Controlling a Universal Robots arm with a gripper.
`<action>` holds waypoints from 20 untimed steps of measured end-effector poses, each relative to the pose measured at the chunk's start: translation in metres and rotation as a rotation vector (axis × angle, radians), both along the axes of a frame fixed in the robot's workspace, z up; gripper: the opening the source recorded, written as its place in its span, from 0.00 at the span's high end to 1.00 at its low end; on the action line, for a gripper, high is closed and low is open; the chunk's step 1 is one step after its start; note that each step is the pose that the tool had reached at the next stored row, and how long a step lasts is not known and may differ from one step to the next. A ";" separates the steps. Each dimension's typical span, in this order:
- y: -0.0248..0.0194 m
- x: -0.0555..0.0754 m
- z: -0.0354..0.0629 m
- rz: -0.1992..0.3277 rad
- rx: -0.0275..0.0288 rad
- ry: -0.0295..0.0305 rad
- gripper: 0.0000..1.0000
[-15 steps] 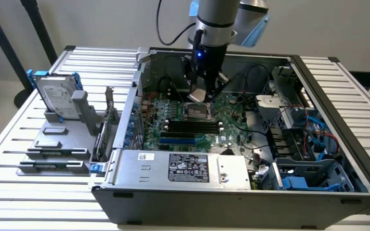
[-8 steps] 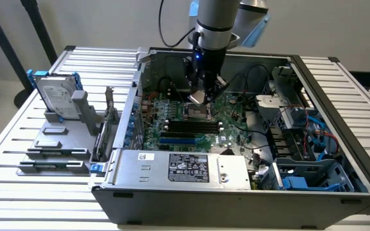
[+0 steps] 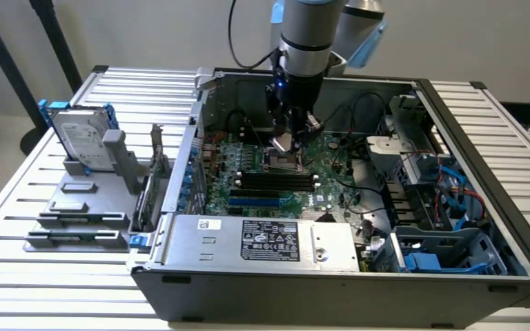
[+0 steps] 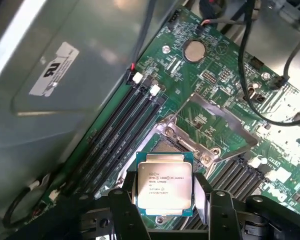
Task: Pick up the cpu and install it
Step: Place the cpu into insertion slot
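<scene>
The cpu is being held by the gripper. It is being squeezed at two of its sides by the black fingers, which are being kept quite wide apart because the chip sits between them. Its silver top is being shown to the wrist view, but the small print on it is blurred and can only partly be read. Its near edge is being hidden by parts of the gripper.

The cpu is being held just over the socket on the green board. Part of the socket is being covered by the chip, so it cannot be told whether the two are touching. The socket's metal flap is being kept up and open. Black slots are being seen beside the socket, and dark cables are being cut off at the picture's edge.

In the exterior view, the arm is being cut off at the top. It is reaching down into the open case on the counter. There the gripper is low over the board, and the cpu under it is hard to make out. A drive is being propped up well apart, on the exterior view's left.
</scene>
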State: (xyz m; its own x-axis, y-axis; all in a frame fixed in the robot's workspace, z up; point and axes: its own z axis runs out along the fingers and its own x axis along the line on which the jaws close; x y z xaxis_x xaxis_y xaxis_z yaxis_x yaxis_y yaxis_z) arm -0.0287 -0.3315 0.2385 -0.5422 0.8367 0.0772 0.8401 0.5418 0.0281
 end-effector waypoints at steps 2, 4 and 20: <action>0.0000 0.000 -0.0021 -0.036 0.0001 0.0000 0.45; 0.0000 0.000 -0.0041 -0.072 0.0001 0.0001 0.45; 0.0000 0.000 -0.0116 -0.304 -0.0011 0.0099 0.45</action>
